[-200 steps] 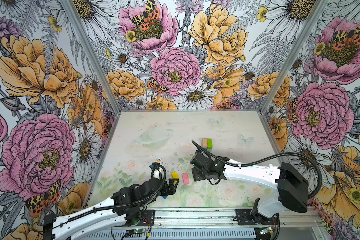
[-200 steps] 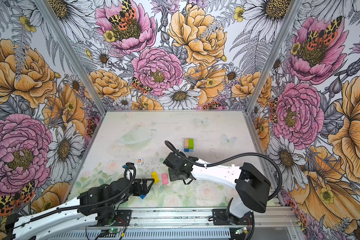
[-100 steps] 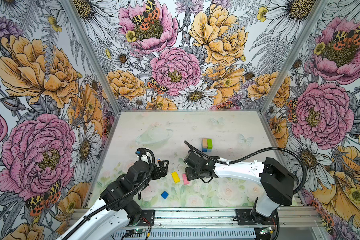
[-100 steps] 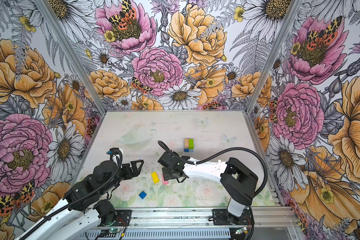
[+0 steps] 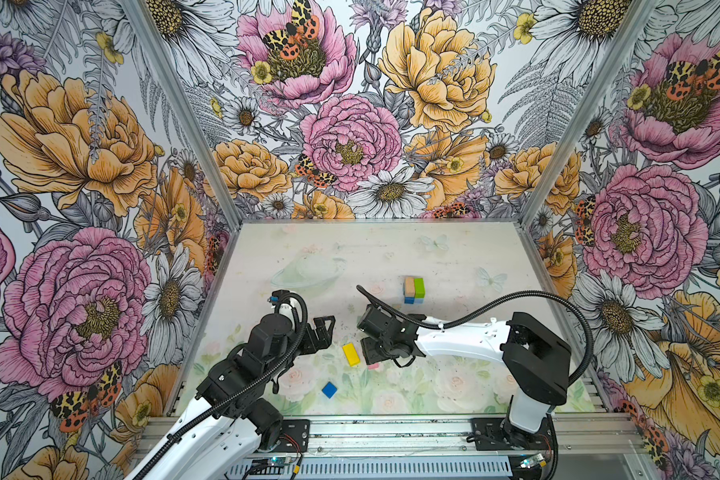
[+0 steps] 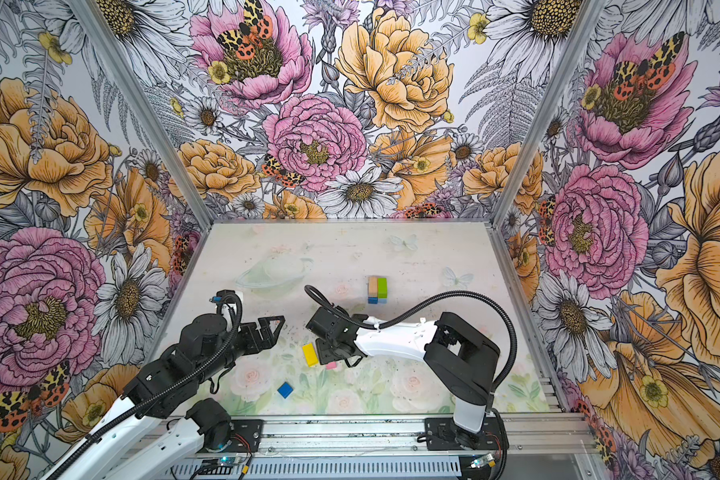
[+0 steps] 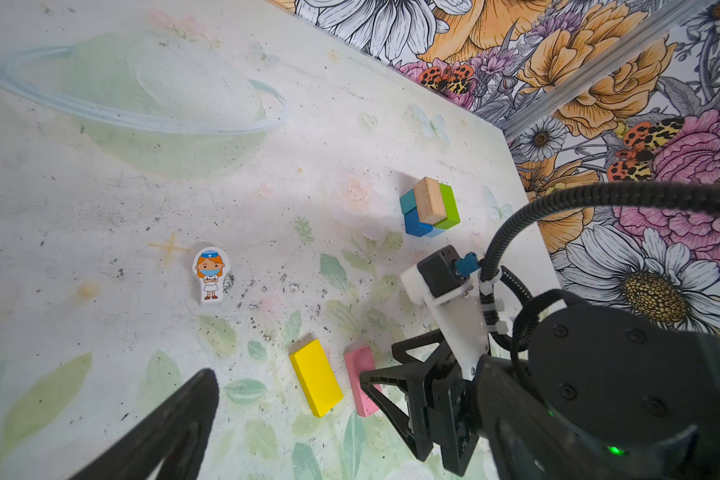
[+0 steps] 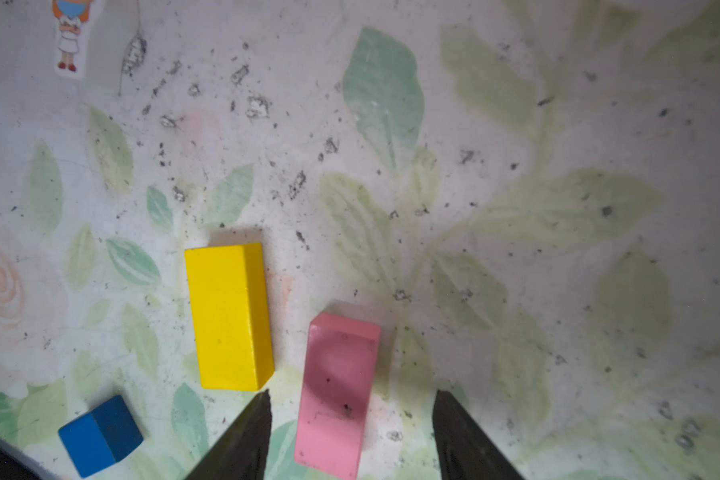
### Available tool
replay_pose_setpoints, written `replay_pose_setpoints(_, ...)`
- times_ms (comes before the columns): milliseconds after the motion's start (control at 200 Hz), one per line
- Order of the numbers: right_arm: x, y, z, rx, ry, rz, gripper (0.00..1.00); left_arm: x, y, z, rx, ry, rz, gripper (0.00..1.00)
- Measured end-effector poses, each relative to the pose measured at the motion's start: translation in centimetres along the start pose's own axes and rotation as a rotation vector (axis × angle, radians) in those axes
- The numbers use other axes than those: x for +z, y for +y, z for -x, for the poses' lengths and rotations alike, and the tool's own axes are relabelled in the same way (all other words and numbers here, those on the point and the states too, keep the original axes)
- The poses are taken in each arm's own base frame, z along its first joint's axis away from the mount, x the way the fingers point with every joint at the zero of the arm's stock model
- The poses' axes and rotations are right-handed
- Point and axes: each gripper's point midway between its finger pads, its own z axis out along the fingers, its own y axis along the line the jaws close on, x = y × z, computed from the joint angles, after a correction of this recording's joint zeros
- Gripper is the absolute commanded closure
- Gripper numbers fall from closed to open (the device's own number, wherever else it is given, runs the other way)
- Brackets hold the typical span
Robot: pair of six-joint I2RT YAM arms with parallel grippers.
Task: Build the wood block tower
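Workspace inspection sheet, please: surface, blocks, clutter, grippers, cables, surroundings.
Surface: floral-printed table, scuffed, dark specks.
Job's things: tower started, tan brick and green brick atop blue cubes; yellow brick, pink brick, dark blue cube loose.
Clutter: nurse figure, apart from the blocks.
Grippers: left gripper open, empty; right gripper open, fingers either side of pink brick, gaps showing.
Cables: black conduit arching over right arm.
Surroundings: floral walls, metal frame posts.

We see walls papered with big pink, orange and white flowers, the back wall [image 5: 350, 124] at 12 o'clock, with aluminium posts [image 5: 182, 112] at the corners. The pale, scuffed tabletop [image 5: 371, 249] bears a faded ringed planet [image 5: 308, 270] towards 10 o'clock, and roses towards 6.
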Motion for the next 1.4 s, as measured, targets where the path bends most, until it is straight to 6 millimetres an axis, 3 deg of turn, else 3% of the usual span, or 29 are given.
replay_pose_setpoints(235,0.8,0.5,0.2,-0.008,0.008,-0.007,0.37,0.0,0.3,0.3,0.004,0.000,0.003,0.01)
replay_pose_setpoints(525,2.1,0.2,-0.1,-0.012,0.037,-0.042,0.50,0.0,0.7,0.6,0.002,0.002,0.002,0.01)
replay_pose_setpoints(766,2.2,-0.6,-0.1,-0.008,0.046,-0.063,0.55,0.1,0.9,0.6,-0.010,0.007,0.000,0.01)
replay_pose_setpoints(866,2.2,-1.9,0.6,0.021,0.035,-0.085,0.55,0.6,0.9,0.5,-0.012,0.021,0.003,0.01)
replay_pose_setpoints(1081,1.2,-7.3,0.6,0.104,0.018,-0.163,0.55,2.3,0.4,0.3,-0.013,0.061,-0.003,0.01)
replay_pose_setpoints(1231,-0.2,-10.6,-0.3,0.151,0.008,-0.204,0.44,3.2,0.2,0.3,-0.014,0.076,-0.007,0.01)
replay_pose_setpoints(1401,-1.8,-12.0,-1.0,0.169,-0.019,-0.209,0.39,4.2,-0.4,0.5,-0.014,0.096,-0.014,0.01)
